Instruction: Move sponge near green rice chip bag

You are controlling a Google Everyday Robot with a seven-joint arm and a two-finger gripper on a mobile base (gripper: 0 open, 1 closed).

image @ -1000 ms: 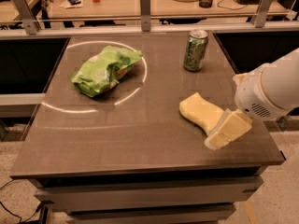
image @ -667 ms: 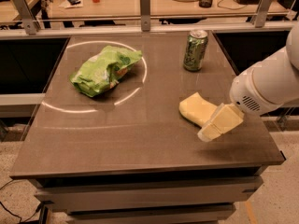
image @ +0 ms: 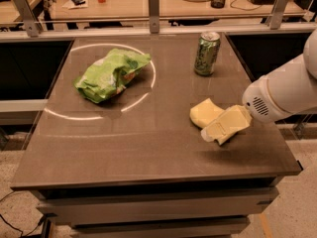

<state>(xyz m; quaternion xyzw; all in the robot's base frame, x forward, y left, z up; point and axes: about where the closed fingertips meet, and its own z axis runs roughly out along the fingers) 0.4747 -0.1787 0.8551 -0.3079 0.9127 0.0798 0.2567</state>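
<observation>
Now farther left, end effector point(image: 214, 133) at sponge's point(image: 203, 112) right edge.

The gripper point(image: 223, 129) hangs over the right side of the table point(image: 124, 148) and hides the near right corner of the sponge point(image: 204, 112) from you. The right edge of the view cuts off the arm point(image: 287, 90). You cannot read the print on the can point(image: 206, 53) or the bag point(image: 111, 73).

sponge point(image: 204, 112): pale yellow, wavy-edged, flat on tabletop point(image: 148, 148), right side. green rice chip bag point(image: 111, 73): crumpled, rear left, well apart. end effector point(image: 212, 134) at the sponge's front-right edge.
</observation>
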